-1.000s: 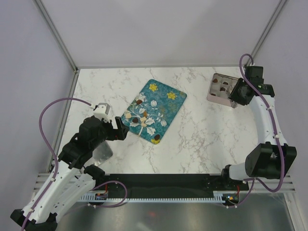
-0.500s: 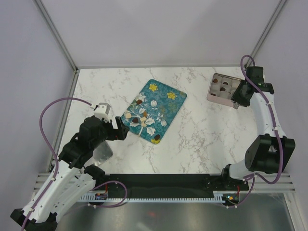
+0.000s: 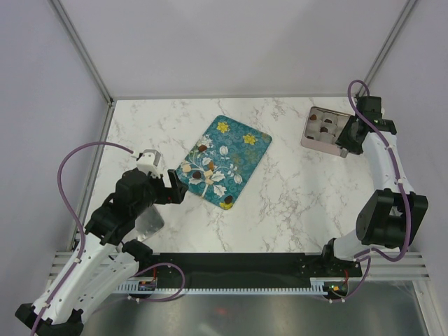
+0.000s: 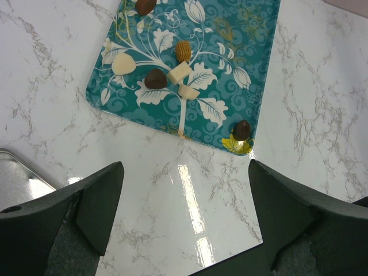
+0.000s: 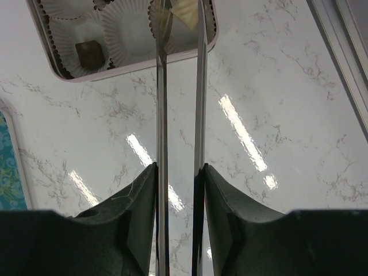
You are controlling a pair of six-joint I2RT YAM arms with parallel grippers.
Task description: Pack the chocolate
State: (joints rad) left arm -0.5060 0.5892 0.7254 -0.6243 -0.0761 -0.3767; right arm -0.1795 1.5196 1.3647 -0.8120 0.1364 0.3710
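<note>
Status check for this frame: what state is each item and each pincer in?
Left pincer: open, empty, hovering off the tray's near edge.
Right pincer: over the box, fingers narrowly apart; unclear whether it grips anything.
Teal tray: lying flat, several chocolates loose on it.
Box: open, several dark chocolates seated inside, cup beside them empty.
Metal lid: off the box, lying flat.

Left hand (image 4: 184,167) spread wide; right hand (image 5: 179,11) fingers nearly together.
</note>
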